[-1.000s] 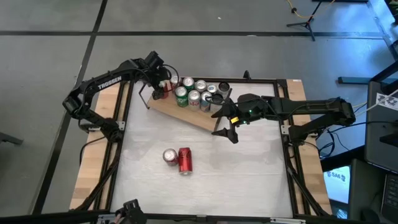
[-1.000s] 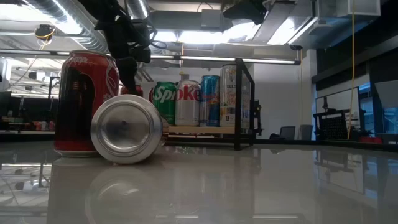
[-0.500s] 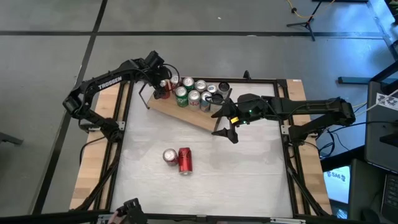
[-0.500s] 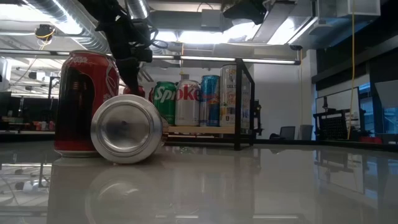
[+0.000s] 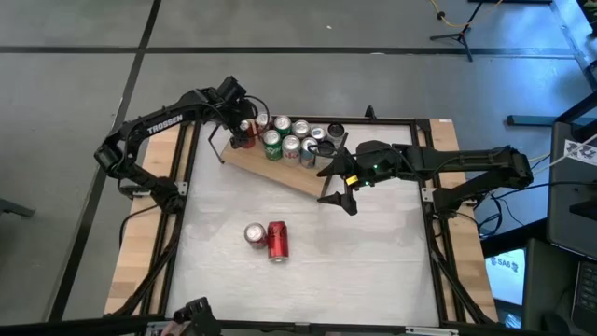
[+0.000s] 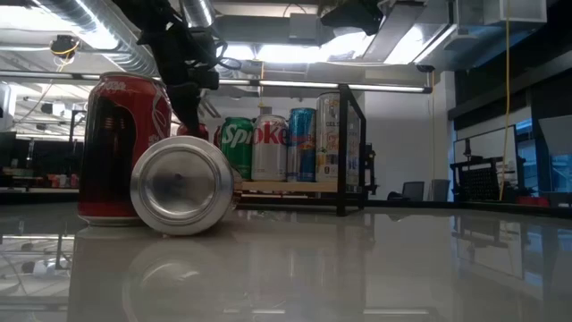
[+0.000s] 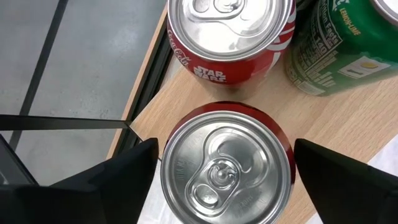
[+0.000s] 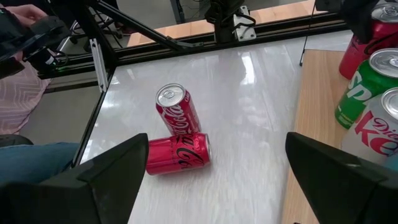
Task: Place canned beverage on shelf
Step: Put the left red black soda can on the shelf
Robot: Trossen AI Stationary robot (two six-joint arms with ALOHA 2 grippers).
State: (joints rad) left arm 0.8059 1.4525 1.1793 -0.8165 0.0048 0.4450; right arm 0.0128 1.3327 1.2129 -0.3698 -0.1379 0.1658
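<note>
The shelf (image 5: 280,170), a light wooden board on thin black wire supports, stands slanted at the table's far side and carries several upright cans (image 5: 291,140). At its left end a red can (image 7: 227,165) stands upright on the board. My left gripper (image 5: 244,131) is over it, pointing steeply down and open, one finger on each side with a thin gap to the can. My right gripper (image 5: 338,187) hovers open and empty over the table by the shelf's right end. On the tabletop a red can (image 5: 254,233) stands upright, and another red can (image 5: 277,241) lies on its side against it.
A Star Wars red can (image 7: 230,37) and a green can (image 7: 345,46) stand close behind the can between my left fingers. Black frame rails (image 5: 182,187) border the table. A person (image 8: 28,56) sits beyond the table's near left corner. Bare tabletop (image 5: 373,261) stretches to the right.
My left gripper's fingers have spread a little wider beside the red can at the shelf's left end. The can stands where it was, and neither arm has shifted.
</note>
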